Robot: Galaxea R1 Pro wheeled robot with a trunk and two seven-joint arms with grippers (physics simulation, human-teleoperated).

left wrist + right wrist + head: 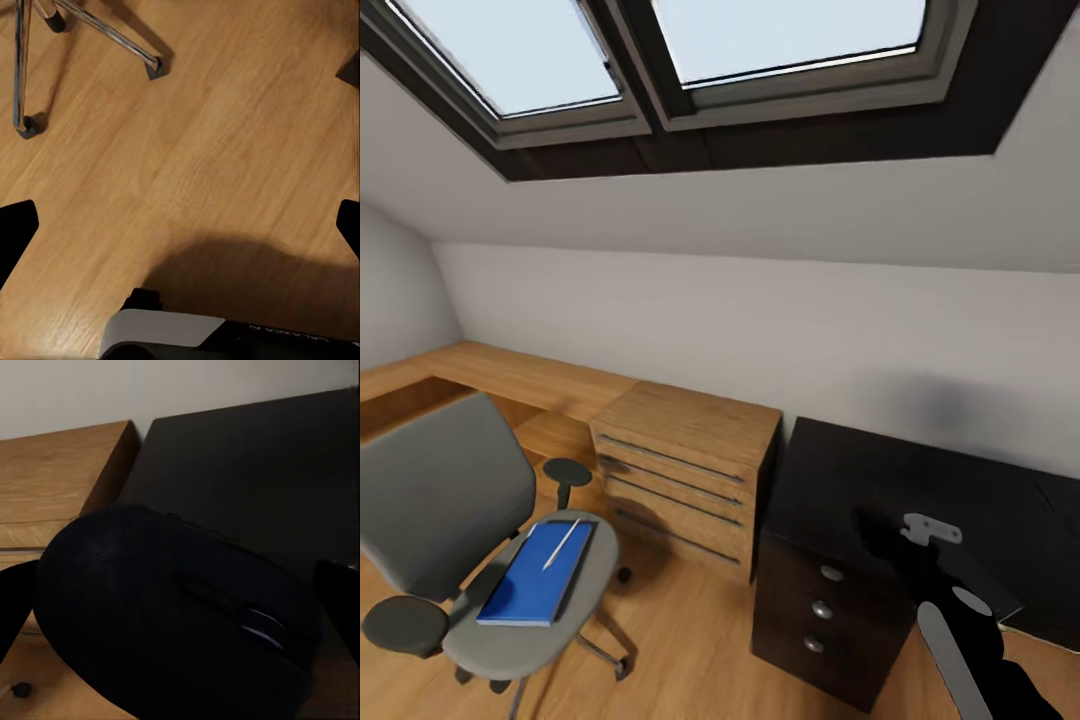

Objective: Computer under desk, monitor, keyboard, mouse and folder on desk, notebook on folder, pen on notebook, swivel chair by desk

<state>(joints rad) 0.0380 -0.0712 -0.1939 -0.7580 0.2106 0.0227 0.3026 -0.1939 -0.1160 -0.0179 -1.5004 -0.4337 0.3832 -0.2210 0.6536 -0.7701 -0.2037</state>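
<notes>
Mouse [176, 619]: clamped in right gripper [180, 607], above desk [860, 480] end at 4 o'clock. Left gripper [180, 225]: spread wide over floor [210, 150]. Folder [538, 585], pen [562, 543] atop: on swivel chair [440, 500] seat, 8 o'clock.

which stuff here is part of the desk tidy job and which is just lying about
Part of the job:
- swivel chair
- folder on the chair seat
- pen on top of the folder
- desk
- mouse, between the right gripper fingers

Just there:
- wood drawer cabinet
- skylight
- wood floor
</notes>
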